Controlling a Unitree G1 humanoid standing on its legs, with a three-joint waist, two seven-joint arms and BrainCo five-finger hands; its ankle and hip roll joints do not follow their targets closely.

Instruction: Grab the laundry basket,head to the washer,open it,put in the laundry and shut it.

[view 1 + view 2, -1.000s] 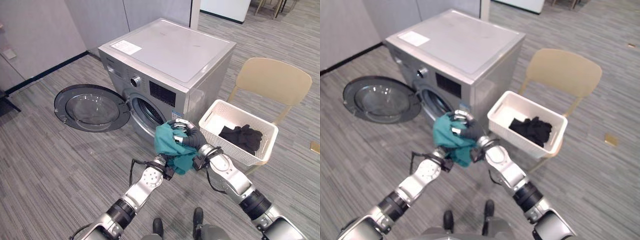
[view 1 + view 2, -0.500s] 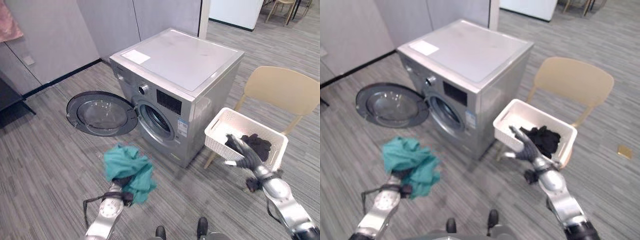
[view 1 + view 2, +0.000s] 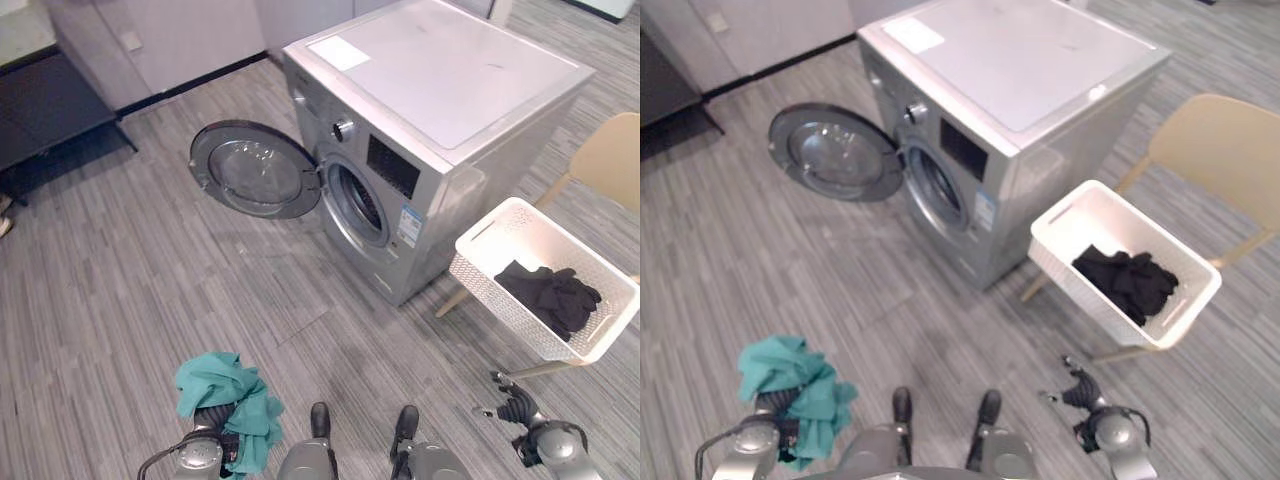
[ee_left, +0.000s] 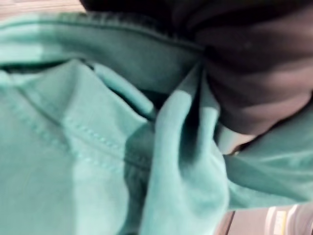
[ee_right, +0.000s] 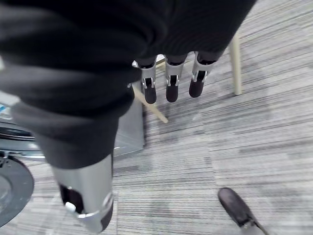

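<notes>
— What's the left robot hand (image 3: 212, 440) doing?
— It's low down near the floor, wrapped up in a teal cloth (image 3: 222, 388). In the wrist view the cloth (image 4: 98, 147) is bunched right against the dark cover, and the fingers are buried in it, so I can't tell how they sit.
— And the right robot hand (image 3: 512, 408)?
— Low on the other side, released, holding nothing. Its fingers (image 5: 168, 85) hang straight over the bare floor (image 3: 120, 270).
— Where's the basket?
— The white basket (image 3: 500, 235) rests on a tan chair (image 3: 615, 160), just beside the washer (image 3: 440, 120), well apart from both hands. A black garment (image 3: 550, 293) lies inside it.
— Is the washer open?
— Yes. The round door (image 3: 255, 182) is swung wide to the side, and the drum opening (image 3: 358, 203) shows dark.
</notes>
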